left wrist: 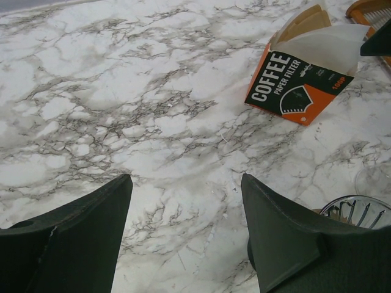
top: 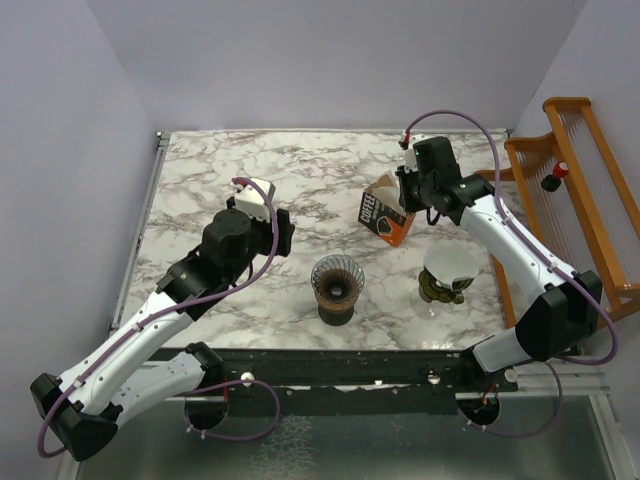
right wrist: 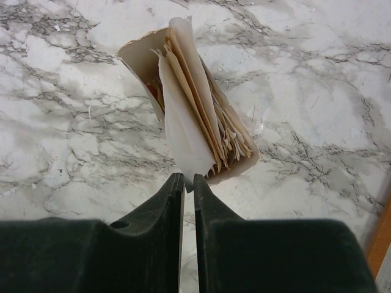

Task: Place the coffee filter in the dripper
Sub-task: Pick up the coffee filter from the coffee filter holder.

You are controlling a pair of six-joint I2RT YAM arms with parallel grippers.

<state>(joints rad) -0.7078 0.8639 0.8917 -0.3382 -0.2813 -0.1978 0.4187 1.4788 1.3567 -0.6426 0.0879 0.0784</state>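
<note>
Right jaws closed on the edge of the coffee filter (right wrist: 183,134), which sits partly inside the carton (right wrist: 137,58) on the bench (top: 220,170); left jaws open, empty

Left hand (left wrist: 185,183) spread wide, right hand (right wrist: 189,178) pinched nearly closed

The coffee filter (right wrist: 183,131), a thin white folded paper, stands on edge and sticks out of the open carton (right wrist: 137,60). Its near corner is pinched in the right hand (right wrist: 188,182). The dripper (top: 337,280), a dark ribbed cone, sits upright and empty near the carton, to its left.
</note>
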